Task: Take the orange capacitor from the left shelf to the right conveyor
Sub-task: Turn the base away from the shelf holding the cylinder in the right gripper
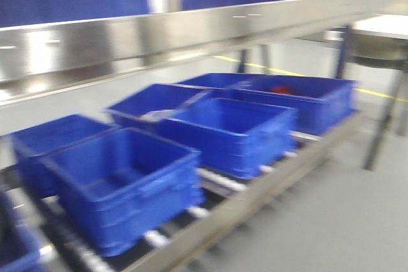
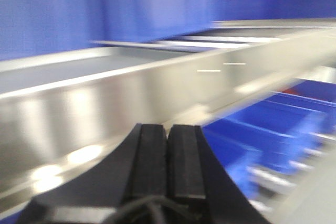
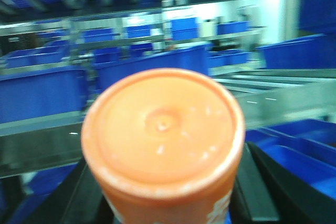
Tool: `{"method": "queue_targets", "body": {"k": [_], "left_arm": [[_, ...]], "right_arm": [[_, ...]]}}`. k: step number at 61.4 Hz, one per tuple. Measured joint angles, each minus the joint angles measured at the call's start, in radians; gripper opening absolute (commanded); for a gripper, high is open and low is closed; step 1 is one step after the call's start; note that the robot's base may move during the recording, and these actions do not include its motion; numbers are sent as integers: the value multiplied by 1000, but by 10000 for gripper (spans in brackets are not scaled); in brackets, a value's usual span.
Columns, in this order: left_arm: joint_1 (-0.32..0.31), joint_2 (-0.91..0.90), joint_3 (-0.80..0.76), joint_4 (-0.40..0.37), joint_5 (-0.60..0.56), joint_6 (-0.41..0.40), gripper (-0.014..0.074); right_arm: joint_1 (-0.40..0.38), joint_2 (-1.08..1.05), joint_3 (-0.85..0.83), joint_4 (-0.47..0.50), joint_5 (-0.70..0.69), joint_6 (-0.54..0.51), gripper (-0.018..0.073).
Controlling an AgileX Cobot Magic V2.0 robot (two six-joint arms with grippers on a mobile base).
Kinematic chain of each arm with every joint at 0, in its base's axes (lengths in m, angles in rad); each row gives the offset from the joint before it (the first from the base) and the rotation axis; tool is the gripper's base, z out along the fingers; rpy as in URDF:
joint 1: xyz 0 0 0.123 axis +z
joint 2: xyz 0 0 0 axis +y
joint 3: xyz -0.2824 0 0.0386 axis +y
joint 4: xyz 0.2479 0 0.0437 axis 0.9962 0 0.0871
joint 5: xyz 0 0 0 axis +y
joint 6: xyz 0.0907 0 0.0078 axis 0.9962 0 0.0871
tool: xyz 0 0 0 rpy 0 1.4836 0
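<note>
In the right wrist view, the orange capacitor (image 3: pixel 163 129) filled the middle of the picture. Its round end face was turned to the camera, and its sides were gripped between the black fingers (image 3: pixel 254 187) of the right claw (image 3: pixel 168 205). Behind it, blurred, ran the steel front lip of the left shelf (image 3: pixel 294 103), with blue bins (image 3: pixel 42 93) on and below it. The left claw (image 2: pixel 167 145) was closed, its ribbed black pads (image 2: pixel 149 156) pressed together with nothing between them, and it was held low before the same shiny lip. From the front view the lip slanted across the top, and under it more blue bins sat side by side on white rollers (image 1: pixel 220 179).
</note>
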Motion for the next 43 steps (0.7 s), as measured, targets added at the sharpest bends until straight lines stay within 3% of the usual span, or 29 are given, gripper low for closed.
{"method": "queue_targets", "body": {"k": [43], "left_arm": [[0,0,0,0,0,0,-126]], "right_arm": [[0,0,0,0,0,0,46]]}}
